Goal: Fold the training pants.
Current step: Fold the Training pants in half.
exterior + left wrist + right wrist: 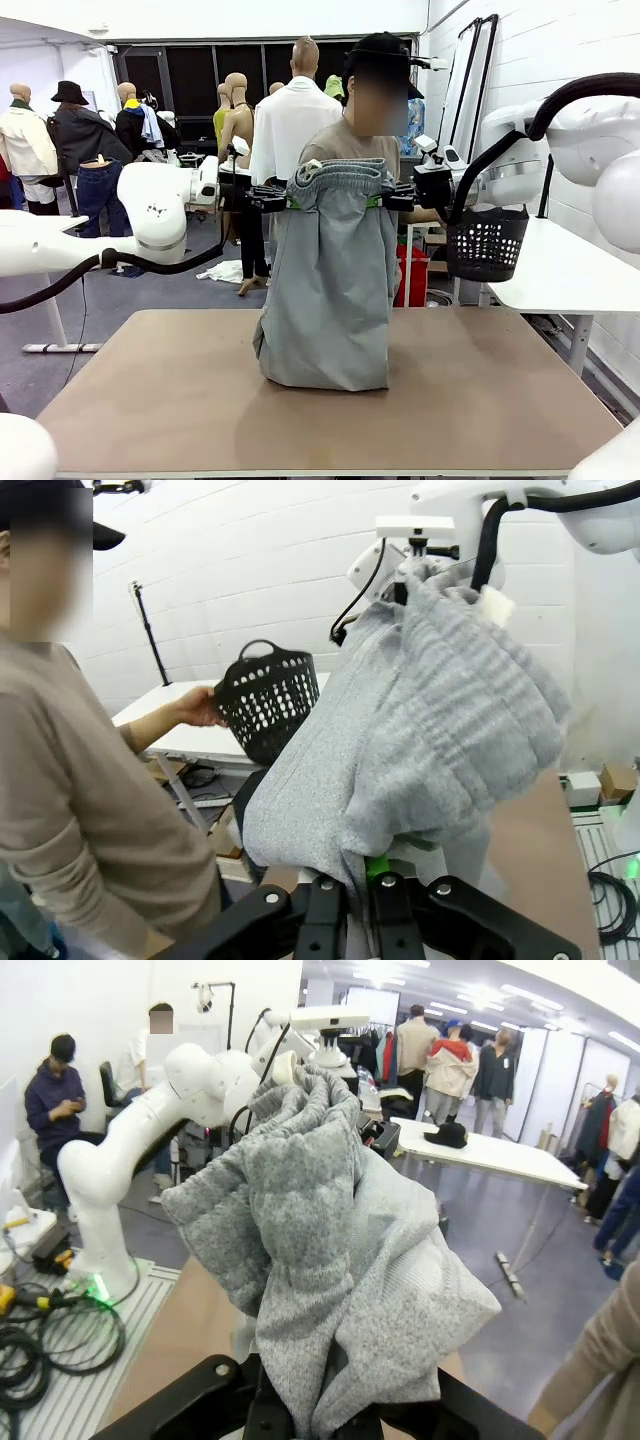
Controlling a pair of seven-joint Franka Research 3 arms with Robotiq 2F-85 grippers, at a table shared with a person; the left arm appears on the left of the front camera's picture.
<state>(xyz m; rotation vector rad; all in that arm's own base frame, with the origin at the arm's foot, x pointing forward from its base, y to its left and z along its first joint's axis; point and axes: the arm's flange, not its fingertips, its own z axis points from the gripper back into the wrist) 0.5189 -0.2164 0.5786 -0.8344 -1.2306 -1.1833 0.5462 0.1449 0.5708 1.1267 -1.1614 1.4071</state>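
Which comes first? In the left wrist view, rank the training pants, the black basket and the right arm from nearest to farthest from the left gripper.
1. Training pants: clamped in the left gripper.
2. Black basket: left of the pants, in the person's hand.
3. Right arm: top, holding the waistband's far end.

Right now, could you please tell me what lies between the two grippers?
In the front view, the waistband of the training pants spans between the left gripper and right gripper, each shut on one end; the legs hang down to the table.
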